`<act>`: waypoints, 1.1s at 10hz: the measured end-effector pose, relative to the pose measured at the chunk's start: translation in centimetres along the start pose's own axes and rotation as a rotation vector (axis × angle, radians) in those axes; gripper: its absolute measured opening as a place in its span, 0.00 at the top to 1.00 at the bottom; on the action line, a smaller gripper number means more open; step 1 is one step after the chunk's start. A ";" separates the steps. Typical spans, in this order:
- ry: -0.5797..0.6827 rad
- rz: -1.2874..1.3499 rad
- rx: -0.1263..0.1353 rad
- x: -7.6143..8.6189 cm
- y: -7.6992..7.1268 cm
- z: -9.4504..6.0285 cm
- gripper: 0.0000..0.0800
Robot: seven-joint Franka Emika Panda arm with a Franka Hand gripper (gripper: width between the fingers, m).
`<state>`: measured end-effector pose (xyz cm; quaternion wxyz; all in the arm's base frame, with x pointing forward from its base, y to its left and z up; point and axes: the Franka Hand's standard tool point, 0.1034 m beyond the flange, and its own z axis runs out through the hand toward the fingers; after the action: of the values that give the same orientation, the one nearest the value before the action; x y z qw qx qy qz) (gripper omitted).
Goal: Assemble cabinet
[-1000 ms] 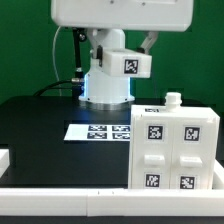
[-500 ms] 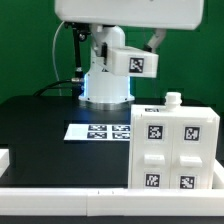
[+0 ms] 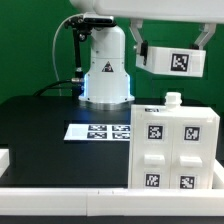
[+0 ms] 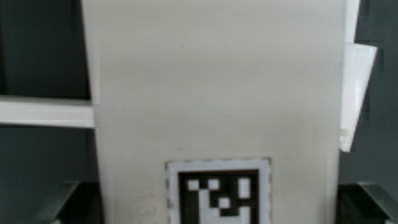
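The cabinet (image 3: 176, 150) is a white box with several square tags on its front. It stands on the black table at the exterior view's right, with a small white knob (image 3: 172, 99) on top. My gripper (image 3: 172, 44) is high above it and shut on a white tagged panel (image 3: 172, 60), held in the air. In the wrist view the panel (image 4: 196, 90) fills most of the picture, with its tag (image 4: 217, 190) near the gripper (image 4: 214, 208). The dark fingers (image 4: 68, 202) show at the panel's edges.
The marker board (image 3: 95, 132) lies flat on the table beside the cabinet, toward the exterior view's left. The arm's white base (image 3: 108, 72) stands behind it. A white rail (image 3: 60, 196) runs along the front edge. A white piece (image 3: 3, 158) shows at the far left edge.
The gripper has carried the tagged panel toward the exterior view's right, from in front of the arm's base to above the cabinet. The cabinet has not moved.
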<state>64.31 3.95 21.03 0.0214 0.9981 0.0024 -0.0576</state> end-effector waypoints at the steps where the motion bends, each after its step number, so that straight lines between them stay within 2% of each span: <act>1: 0.001 0.001 0.000 0.0 0.1 0.0 0.30; 3: -0.013 0.022 0.009 -0.7 0.0 0.7 0.30; 5: -0.013 0.039 0.026 -1.1 -1.7 1.6 0.30; 7: -0.018 0.050 0.025 -1.1 -2.7 2.5 0.30; 11: -0.013 0.054 0.020 -1.2 -2.0 3.9 0.30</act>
<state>62.61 5.77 17.20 0.0131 0.9976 -0.0251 -0.0636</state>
